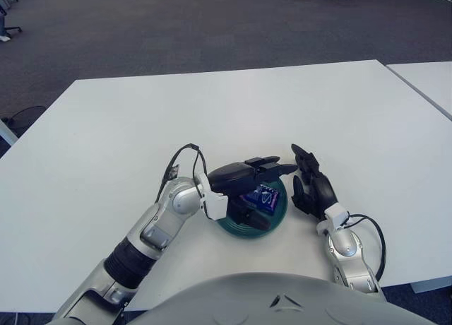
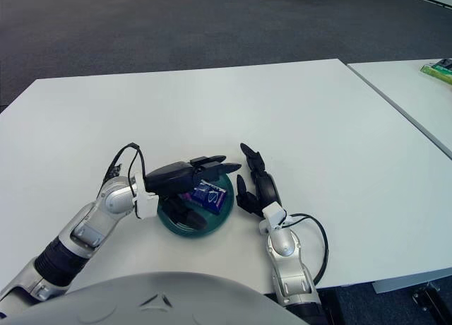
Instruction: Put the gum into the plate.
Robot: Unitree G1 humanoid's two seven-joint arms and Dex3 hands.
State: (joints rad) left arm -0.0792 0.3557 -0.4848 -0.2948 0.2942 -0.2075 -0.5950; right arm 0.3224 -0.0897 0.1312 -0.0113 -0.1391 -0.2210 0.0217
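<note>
A blue pack of gum [image 1: 262,197] lies in the dark green plate [image 1: 281,210] near the table's front edge. My left hand [image 1: 248,175] hovers over the plate with its fingers stretched out above the gum, holding nothing; it hides the plate's left part. My right hand [image 1: 311,184] is just right of the plate, fingers relaxed and empty. The gum also shows in the right eye view [image 2: 210,193].
The white table [image 1: 233,113] stretches far and wide around the plate. A second white table [image 2: 417,92] stands to the right with a green box [image 2: 439,71] on it. Grey carpet lies beyond.
</note>
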